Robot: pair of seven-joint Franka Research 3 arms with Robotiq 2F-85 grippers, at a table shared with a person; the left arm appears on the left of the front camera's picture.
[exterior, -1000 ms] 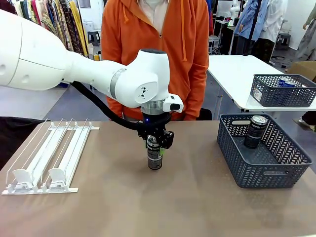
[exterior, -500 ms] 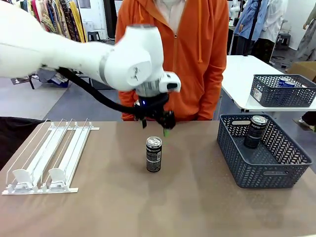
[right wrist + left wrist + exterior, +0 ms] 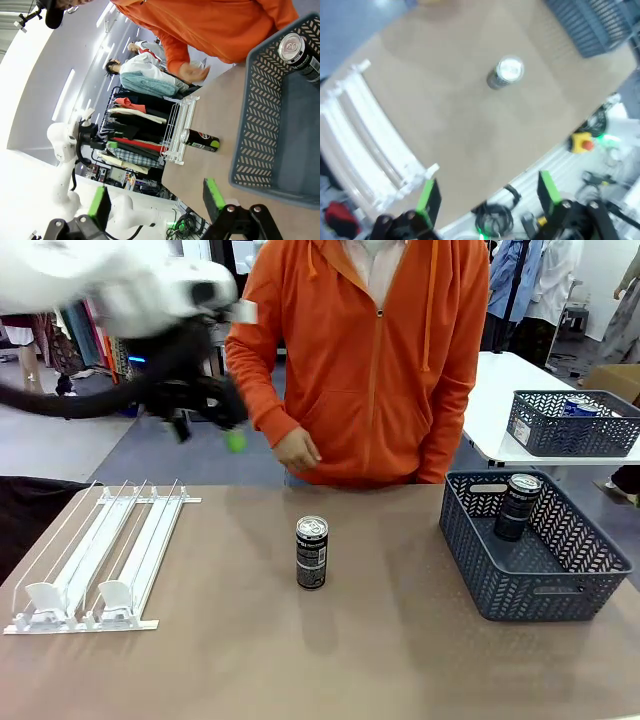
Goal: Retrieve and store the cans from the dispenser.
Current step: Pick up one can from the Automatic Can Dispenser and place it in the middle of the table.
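One dark can (image 3: 311, 552) stands upright and alone in the middle of the table, also seen from above (image 3: 506, 72) and sideways (image 3: 200, 141). My left gripper (image 3: 208, 433) hangs open, high above the table's far left, blurred, with nothing between its green pads (image 3: 487, 192). The white dispenser (image 3: 95, 560) lies at the left with bare lanes (image 3: 355, 130) (image 3: 177, 132). Another dark can (image 3: 518, 506) stands in the dark grey basket (image 3: 560, 590) at the right (image 3: 300, 52). My right gripper (image 3: 155, 200) is open and empty, near that basket (image 3: 260, 115).
A person in an orange hoodie stands at the far edge with one hand (image 3: 297, 450) just beyond the table. On a white table behind at the right sits a second basket (image 3: 570, 430) holding a blue can (image 3: 580, 405).
My left gripper opened and let go of the dark can, then rose and swung away to the upper left. The can stays where it was set. The person shifted to the right.
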